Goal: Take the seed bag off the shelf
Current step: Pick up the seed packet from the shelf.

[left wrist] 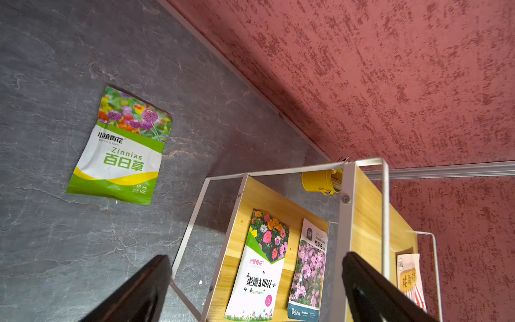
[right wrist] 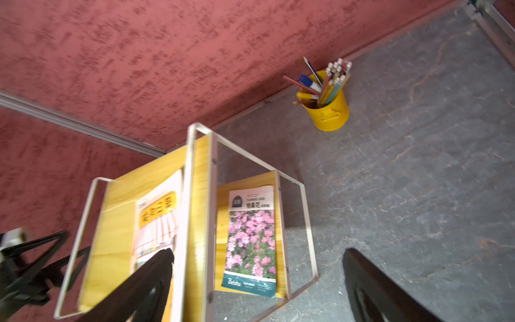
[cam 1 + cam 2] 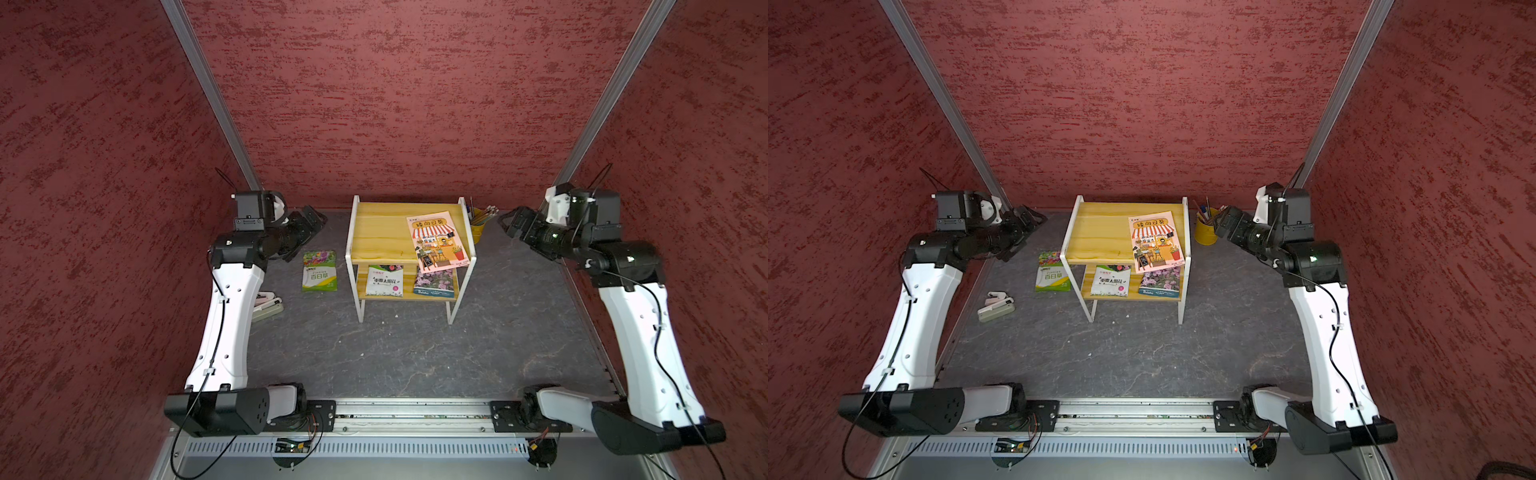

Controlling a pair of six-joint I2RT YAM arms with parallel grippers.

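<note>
The shelf (image 3: 378, 232) (image 3: 1100, 232) stands at the back middle of the table. A pink illustrated seed bag (image 3: 438, 241) (image 3: 1156, 241) lies on its top board. On the lower board lie a white sunflower bag (image 3: 385, 281) (image 1: 259, 267) and a pink-flower bag (image 3: 435, 282) (image 2: 250, 239). A green Zinnias bag (image 3: 319, 271) (image 1: 122, 147) lies flat on the table left of the shelf. My left gripper (image 3: 316, 216) (image 1: 256, 258) hovers open behind that bag, holding nothing. The right gripper (image 3: 509, 220) (image 2: 257, 252) is open and empty to the right of the shelf.
A yellow pot of pencils (image 3: 478, 226) (image 2: 327, 108) stands just right of the shelf, near the back wall. A white stapler-like tool (image 3: 268, 305) (image 3: 996, 307) lies by the left arm. Red walls close in the back and both sides.
</note>
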